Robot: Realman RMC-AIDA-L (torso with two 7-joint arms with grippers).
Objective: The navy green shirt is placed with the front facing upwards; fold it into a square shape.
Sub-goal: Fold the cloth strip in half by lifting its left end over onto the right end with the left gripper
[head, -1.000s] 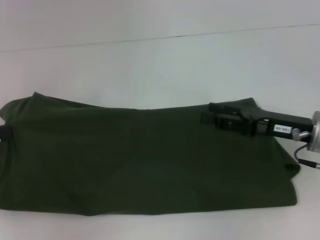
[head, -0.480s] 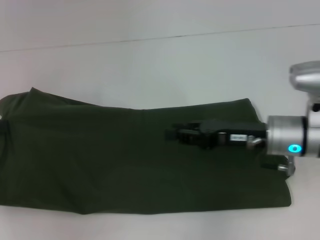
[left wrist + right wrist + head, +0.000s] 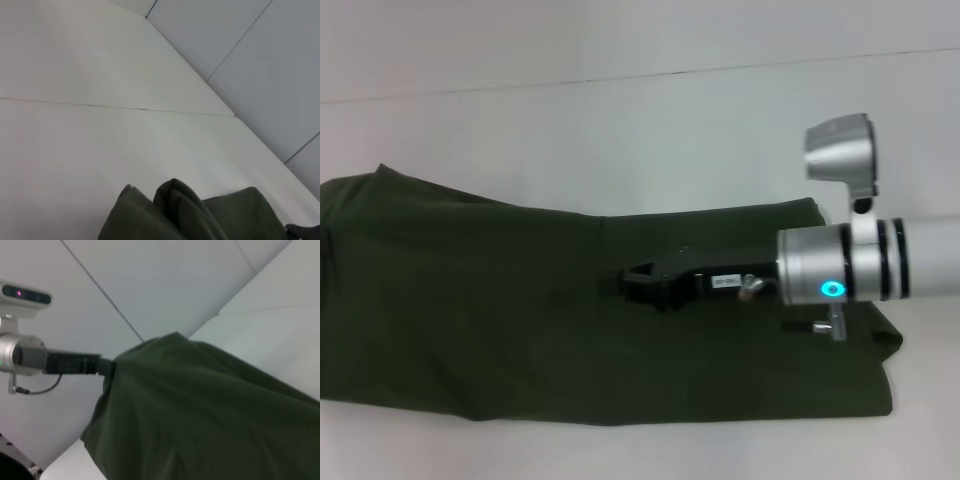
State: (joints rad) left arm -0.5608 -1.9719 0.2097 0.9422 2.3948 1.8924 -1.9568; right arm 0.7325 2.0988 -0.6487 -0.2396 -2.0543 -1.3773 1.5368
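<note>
Head view: navy green shirt on white table (pale seamed wall behind), right gripper grip unclear.

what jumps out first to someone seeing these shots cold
A large dark olive-green cotton shirt, folded into a long band, stretches across the white table in the head view. The right arm's black pincer reaches in from the right, low over the shirt's middle. In the right wrist view, the left arm's pincer meets the shirt's raised far end.
</note>
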